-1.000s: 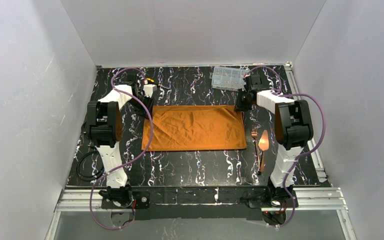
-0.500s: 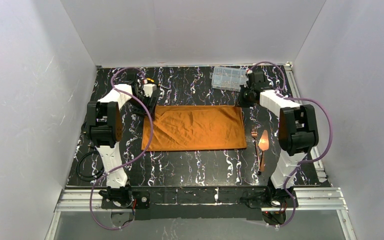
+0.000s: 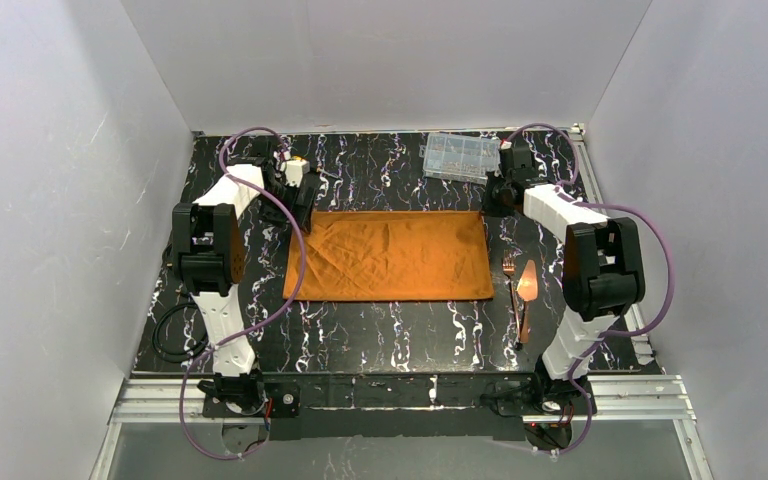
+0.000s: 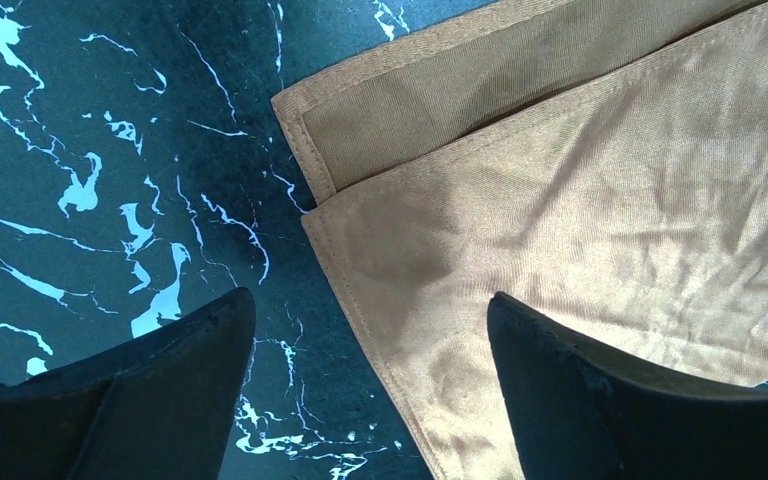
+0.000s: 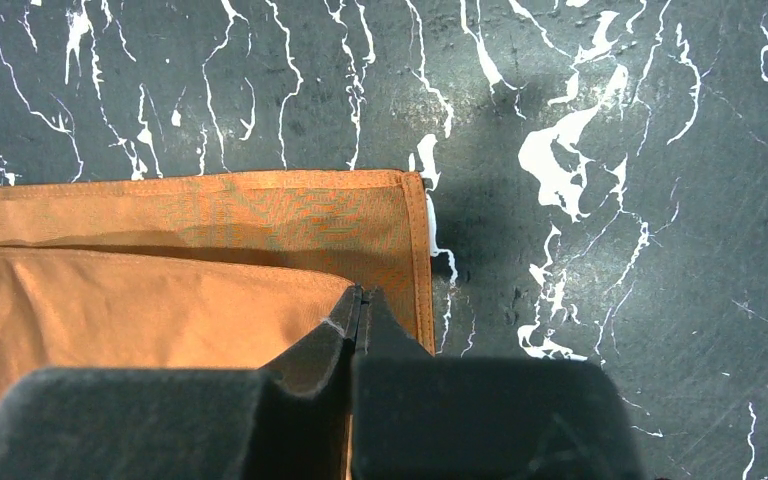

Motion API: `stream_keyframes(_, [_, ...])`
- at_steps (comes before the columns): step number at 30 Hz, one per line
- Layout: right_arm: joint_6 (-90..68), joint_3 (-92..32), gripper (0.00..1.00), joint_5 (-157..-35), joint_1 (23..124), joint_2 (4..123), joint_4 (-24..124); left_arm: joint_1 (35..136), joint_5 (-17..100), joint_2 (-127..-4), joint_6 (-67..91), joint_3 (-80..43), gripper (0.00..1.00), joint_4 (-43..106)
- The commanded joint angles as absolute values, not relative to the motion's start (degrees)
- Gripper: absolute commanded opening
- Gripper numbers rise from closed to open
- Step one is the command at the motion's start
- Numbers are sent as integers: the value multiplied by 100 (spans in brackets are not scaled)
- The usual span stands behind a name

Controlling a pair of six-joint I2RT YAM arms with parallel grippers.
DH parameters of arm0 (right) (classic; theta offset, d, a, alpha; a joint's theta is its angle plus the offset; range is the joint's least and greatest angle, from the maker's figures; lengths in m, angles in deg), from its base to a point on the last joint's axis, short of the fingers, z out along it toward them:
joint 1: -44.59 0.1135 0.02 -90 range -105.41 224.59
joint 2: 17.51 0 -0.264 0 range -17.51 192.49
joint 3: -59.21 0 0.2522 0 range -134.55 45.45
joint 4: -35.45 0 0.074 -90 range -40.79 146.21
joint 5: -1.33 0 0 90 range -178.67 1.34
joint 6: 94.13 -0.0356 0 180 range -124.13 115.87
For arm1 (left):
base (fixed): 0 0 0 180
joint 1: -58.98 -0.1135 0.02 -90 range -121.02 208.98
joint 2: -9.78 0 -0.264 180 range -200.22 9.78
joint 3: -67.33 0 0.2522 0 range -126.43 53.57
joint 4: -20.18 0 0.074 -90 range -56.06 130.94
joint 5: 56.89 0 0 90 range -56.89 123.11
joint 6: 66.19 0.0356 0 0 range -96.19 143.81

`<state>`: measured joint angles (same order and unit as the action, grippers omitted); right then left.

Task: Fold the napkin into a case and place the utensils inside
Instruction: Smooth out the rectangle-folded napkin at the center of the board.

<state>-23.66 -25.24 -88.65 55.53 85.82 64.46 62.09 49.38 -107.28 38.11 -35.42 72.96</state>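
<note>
Mid-table, the napkin lies flat and folded once, top layer stopping just short of its far hem. Left gripper straddles the napkin's far-left corner, fingers spread, holding nothing. Right gripper over its far-right corner, clenched, holding the top layer's corner. Utensils are parked just right of the napkin, probably clear of folding.

A black table veined with white marbling fills the middle. Plain white walls box it in: a back wall at 12 o'clock, a left wall at 9 and a right wall at 3. An aluminium rail edges the table at 6 o'clock. The light is even and soft.
</note>
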Motion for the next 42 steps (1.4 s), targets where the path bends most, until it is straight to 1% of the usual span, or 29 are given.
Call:
stream_keyframes(1, [-2337,-2521,1,-8756,5540,8357,6436,6214,4926,-10712,3696,-3659,79,7368])
stream_keyframes(4, [-2375,-2517,1,-8804,5540,8373,6418,6219,5196,-10821,3603,-3678,66,7408])
stream_keyframes(11, [-2391,-2486,1,-8760,5540,8329,6406,6216,5344,-11151,3500,-3898,49,7430])
stream_keyframes(19, [-2394,-2547,1,-8787,5541,8356,6406,6221,5206,-11229,3521,-3978,40,7438])
stream_keyframes(25, [-2391,-2605,1,-8748,5545,8400,6384,6216,5099,-10993,3636,-3844,38,7285])
stream_keyframes(27, [-2388,-2634,1,-8702,5541,8414,6401,6215,5154,-10967,3619,-3840,34,7242])
stream_keyframes(29, [-2385,-2659,1,-8671,5540,8429,6409,6216,5210,-10975,3627,-3862,27,7269])
stream_keyframes(34, [-2361,-2717,1,-8556,5542,8408,6453,6211,5263,-10895,3661,-3818,26,7300])
stream_keyframes(42, [-2348,-2812,1,-8428,5537,8453,6436,6146,5021,-10738,3564,-3991,26,7136])
